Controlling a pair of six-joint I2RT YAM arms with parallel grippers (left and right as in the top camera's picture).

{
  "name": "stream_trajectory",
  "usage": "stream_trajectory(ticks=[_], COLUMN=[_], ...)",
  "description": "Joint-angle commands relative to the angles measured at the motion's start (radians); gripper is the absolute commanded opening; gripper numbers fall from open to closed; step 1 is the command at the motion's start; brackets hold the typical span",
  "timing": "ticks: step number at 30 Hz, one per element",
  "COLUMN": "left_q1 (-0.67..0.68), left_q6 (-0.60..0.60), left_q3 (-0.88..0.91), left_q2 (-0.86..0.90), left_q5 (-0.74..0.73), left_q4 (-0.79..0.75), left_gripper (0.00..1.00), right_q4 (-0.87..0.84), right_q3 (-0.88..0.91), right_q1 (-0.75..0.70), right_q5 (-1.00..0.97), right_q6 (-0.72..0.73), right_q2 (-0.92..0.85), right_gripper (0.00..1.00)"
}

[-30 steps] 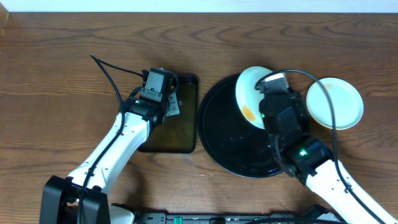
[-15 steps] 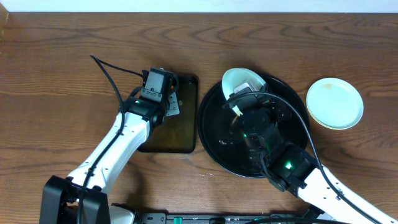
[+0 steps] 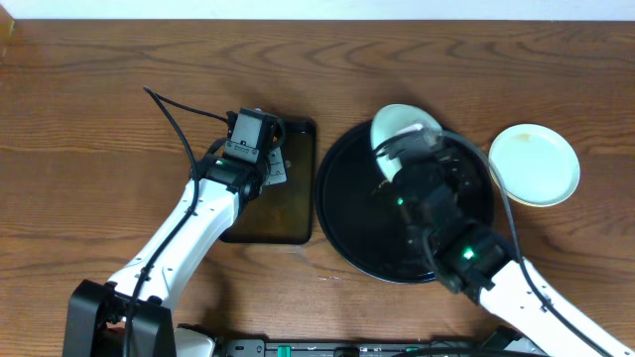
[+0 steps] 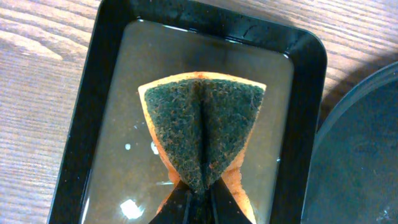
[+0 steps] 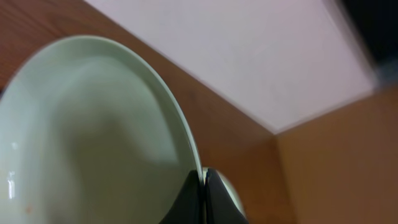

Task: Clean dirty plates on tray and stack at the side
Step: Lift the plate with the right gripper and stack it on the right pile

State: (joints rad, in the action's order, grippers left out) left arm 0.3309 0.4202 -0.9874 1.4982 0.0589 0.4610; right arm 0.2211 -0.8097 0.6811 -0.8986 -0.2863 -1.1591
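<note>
You've got a wood tabletop w/ the round black tray right of centre. Just left of it, a thin gap between, sits the rect tray, holding murky brownish water. A pale plate lies flat on the tabletop just right of the tray, off it. The mint plate is at the tray's far edge, tilted. Your R gripper has its jaws clenched on the plate's rim, as the right wrist view shows. Can't tell if the plate's lower edge touches the tray, since the arm hides it. A faint orange speck shows low on its inner face. Your L gripper is over the rect tray, clamped on a sponge folded in two, green scourer side out, orange foam at the edges. Can't tell if the sponge touches the water.
</note>
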Motion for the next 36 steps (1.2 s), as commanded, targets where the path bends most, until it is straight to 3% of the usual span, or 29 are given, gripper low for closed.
stream_trajectory(ticks=[1, 8, 11, 21, 28, 30, 32, 33, 36], left_q1=[-0.005, -0.005, -0.005, -0.005, -0.005, -0.005, -0.005, -0.005, -0.005], left_q6=[-0.053, -0.203, -0.21, -0.21, -0.21, -0.21, -0.21, -0.21, -0.21], left_q3=[0.016, 0.016, 0.016, 0.016, 0.016, 0.016, 0.016, 0.016, 0.016], left_q2=[0.005, 0.05, 0.095, 0.182, 0.182, 0.182, 0.182, 0.182, 0.182], left_q5=[0.013, 0.013, 0.013, 0.012, 0.012, 0.012, 0.012, 0.012, 0.012], left_q4=[-0.002, -0.005, -0.017, -0.066, -0.074, -0.074, -0.074, -0.073, -0.074], left_gripper=[0.07, 0.08, 0.08, 0.08, 0.08, 0.08, 0.08, 0.08, 0.08], right_q4=[0.072, 0.119, 0.095, 0.107, 0.072, 0.058, 0.048, 0.048, 0.06], right_q3=[-0.005, -0.005, -0.006, -0.006, -0.006, -0.006, -0.006, -0.006, -0.005], right_q1=[-0.132, -0.444, -0.581, -0.975, -1.102, -1.113, -1.113, -1.112, -1.112], right_q5=[0.125, 0.394, 0.503, 0.606, 0.694, 0.695, 0.697, 0.704, 0.806], right_q6=[0.324, 0.558, 0.587, 0.771, 0.78, 0.78, 0.78, 0.78, 0.779], right_q2=[-0.031, -0.092, -0.092, -0.105, -0.156, -0.176, -0.191, -0.198, -0.21], right_gripper=[0.01, 0.01, 0.01, 0.01, 0.03, 0.16, 0.42, 0.49, 0.56])
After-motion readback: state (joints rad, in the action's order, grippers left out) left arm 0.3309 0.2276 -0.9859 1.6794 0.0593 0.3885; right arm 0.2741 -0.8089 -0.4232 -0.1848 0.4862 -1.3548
